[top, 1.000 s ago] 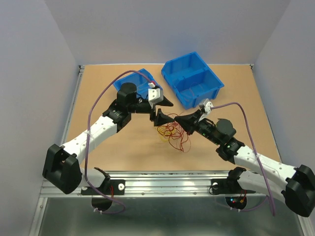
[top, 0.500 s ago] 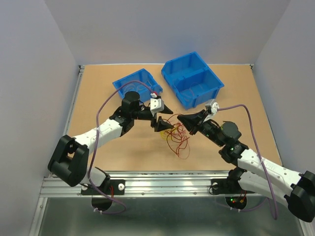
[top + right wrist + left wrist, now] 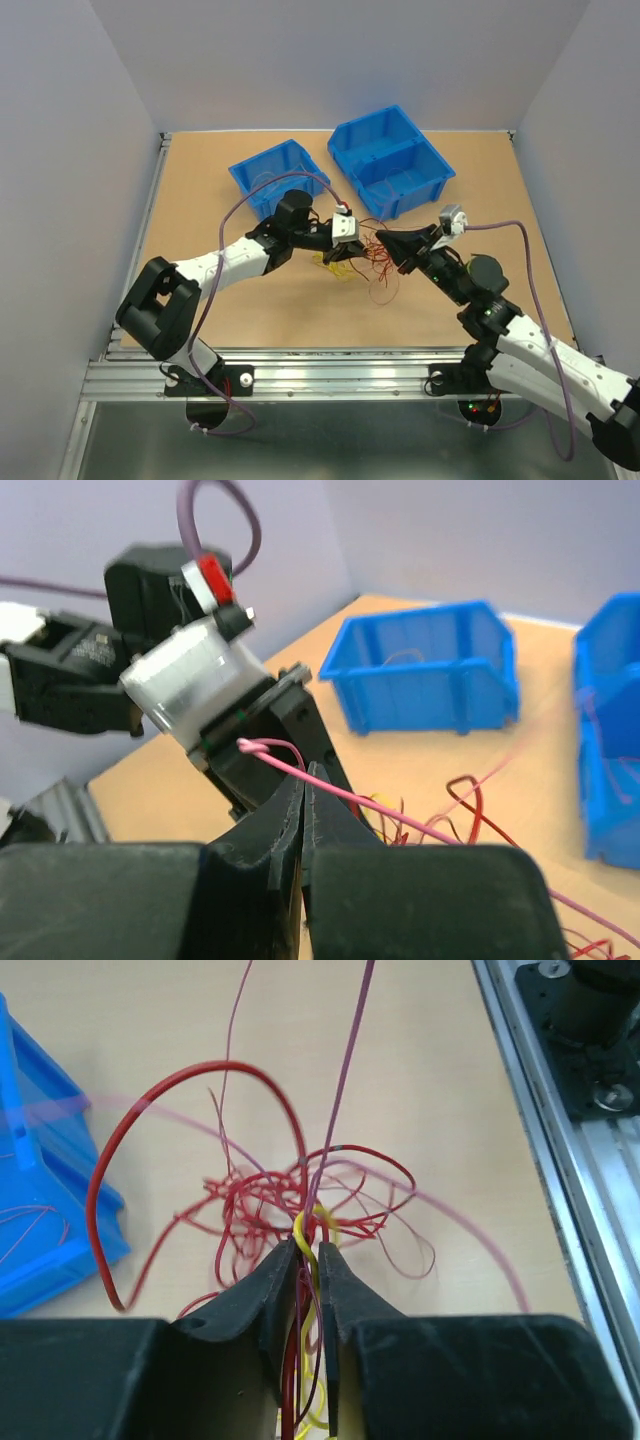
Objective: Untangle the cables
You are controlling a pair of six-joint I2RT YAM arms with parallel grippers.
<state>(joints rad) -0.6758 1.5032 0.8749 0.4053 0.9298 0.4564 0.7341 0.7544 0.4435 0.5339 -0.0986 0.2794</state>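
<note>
The left gripper (image 3: 308,1260) has its jaws drawn in narrow on a small bundle. A yellow strand and some dark red ones run down between its fingers. The knot of the cables (image 3: 285,1200) sits right at its fingertips and spreads ahead of them over the table (image 3: 450,1080). 1 thick red loop arcs out to its left, toward a blue bin (image 3: 40,1190).

The right gripper (image 3: 303,772) is pinched tight on 1 pink strand. A short curl of it pokes out past the tips, and the rest runs off to this gripper's right and down toward the red loops below. The left gripper stands just beyond those tips, facing them nose to nose.

So the tangle lies between the 2 grippers, with the left one nearer — it is practically in the knot. The right one holds only a single lead out of it. In the left wrist view, a thin pinkish line rises straight ahead from the jaws and looks taut. It may be the strand the right gripper holds, though I cannot be sure.

If it is, the strand's long axis runs along the line joining the 2 grippers, so the likely move is a pull along it: the left anchors the bundle while the right draws back, away from the knot. With wire this fine, a hard pull could cinch the loops instead of freeing them.
</note>
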